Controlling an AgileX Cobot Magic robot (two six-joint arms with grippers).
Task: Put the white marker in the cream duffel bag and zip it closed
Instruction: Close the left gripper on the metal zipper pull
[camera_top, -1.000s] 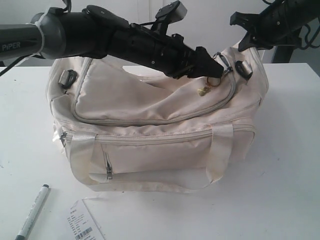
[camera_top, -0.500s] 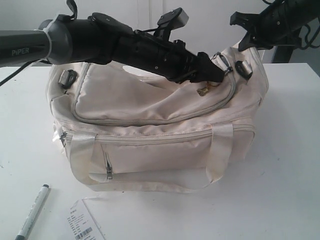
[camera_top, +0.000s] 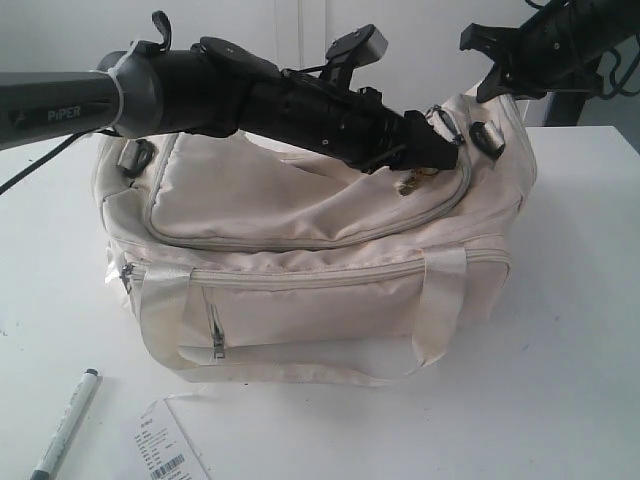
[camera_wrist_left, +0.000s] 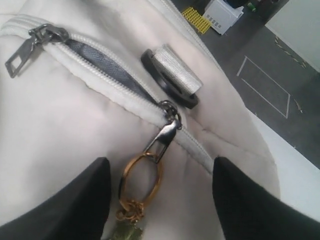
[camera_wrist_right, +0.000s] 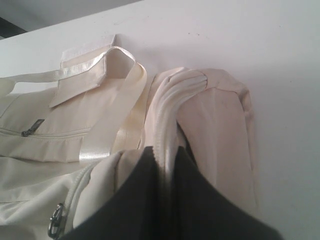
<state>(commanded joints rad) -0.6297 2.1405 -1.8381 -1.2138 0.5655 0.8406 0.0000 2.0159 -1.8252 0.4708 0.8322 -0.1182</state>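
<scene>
The cream duffel bag (camera_top: 300, 240) sits mid-table, its top zipper (camera_wrist_left: 107, 67) parted a short way over dark lining. A gold ring charm (camera_wrist_left: 141, 176) hangs from the zipper pull (camera_wrist_left: 165, 135). My left gripper (camera_top: 443, 155) reaches across to the bag's right top. In the left wrist view the left gripper (camera_wrist_left: 157, 200) is open, its fingers (camera_wrist_left: 75, 205) either side of the ring without touching it. My right gripper (camera_wrist_right: 170, 165) is shut on a fold of the bag's end fabric (camera_wrist_right: 172, 115). The white marker (camera_top: 65, 425) lies on the table at front left, away from both grippers.
A white barcoded paper tag (camera_top: 165, 450) lies next to the marker. A black strap ring (camera_wrist_left: 172, 75) sits beside the zipper's end. The white table (camera_top: 560, 380) has its edge just beyond the bag's right end, with grey floor and a white box (camera_wrist_left: 222, 14) below.
My left arm has pushed further right and slightly down along the bag's top, bringing its open fingers around the ring charm. The right gripper, the bag and the marker have stayed put.
</scene>
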